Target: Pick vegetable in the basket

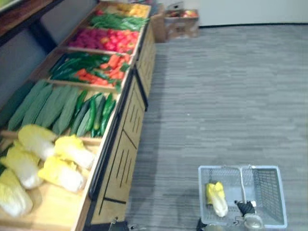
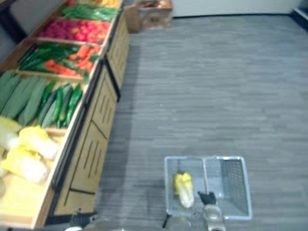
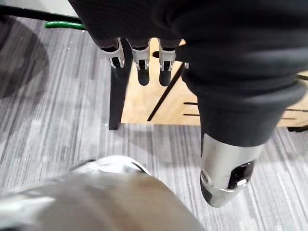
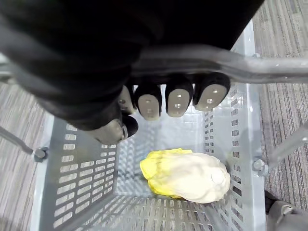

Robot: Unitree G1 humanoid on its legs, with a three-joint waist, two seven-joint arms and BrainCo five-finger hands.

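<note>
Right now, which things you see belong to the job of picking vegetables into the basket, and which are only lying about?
Belong to the job:
grey basket, handle gripped by the right robot hand
napa cabbage inside it
napa cabbages on the wooden stand, likely next picks
left robot hand, open, idle

Lying about for now:
cucumbers
carrots
cardboard box at the back

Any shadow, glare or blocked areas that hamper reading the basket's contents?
Left eye view: the produce stand shades the floor beside it; the basket sits in even light. Right wrist view: the right robot hand, curled round the basket handle, covers part of the basket, yet the cabbage is evenly lit, without glare. Left wrist view: the left robot hand hangs open by the stand.
</note>
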